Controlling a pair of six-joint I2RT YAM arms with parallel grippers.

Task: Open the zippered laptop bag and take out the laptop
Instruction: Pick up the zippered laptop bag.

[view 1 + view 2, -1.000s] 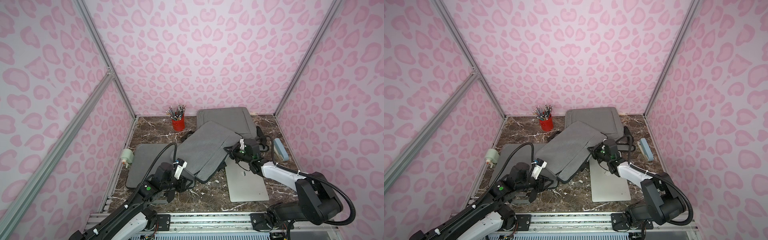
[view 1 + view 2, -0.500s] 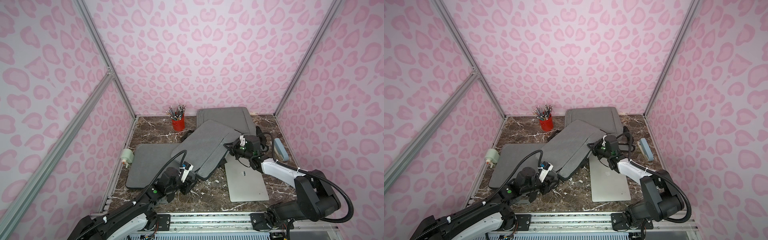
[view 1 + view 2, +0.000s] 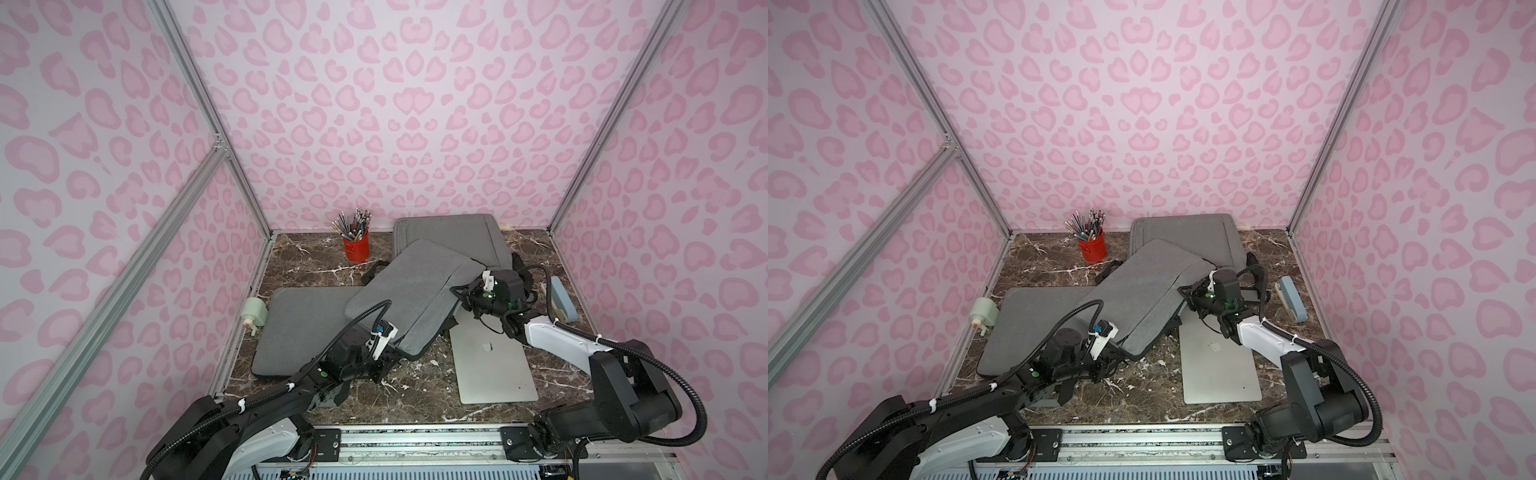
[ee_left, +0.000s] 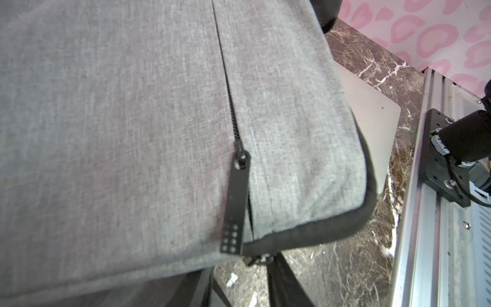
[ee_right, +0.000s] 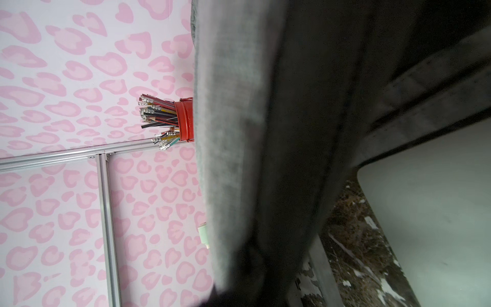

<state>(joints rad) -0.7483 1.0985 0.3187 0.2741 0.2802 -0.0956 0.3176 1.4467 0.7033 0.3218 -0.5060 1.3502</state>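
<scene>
The grey laptop bag [image 3: 409, 297] lies tilted across the worktop [image 3: 407, 399], raised at its right edge by the right pincer [image 3: 465, 297] clamped on it. The left pincer [image 3: 380, 368] sits at its near corner; it's partly open, though whether it's closing can't be told. The silver laptop [image 3: 490, 370] lies flat beside.

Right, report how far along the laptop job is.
Done: a laptop lies bare on the table, its far corner beneath the tilted bag. In hand: the right pincer is clamped on that bag's edge, propping it up; the left pincer sits at its near corner by the zipper pull, partly open, any motion of its fingers unclear. Left: the pocket zipper looks closed, and whether this bag holds anything can't be told.
</scene>
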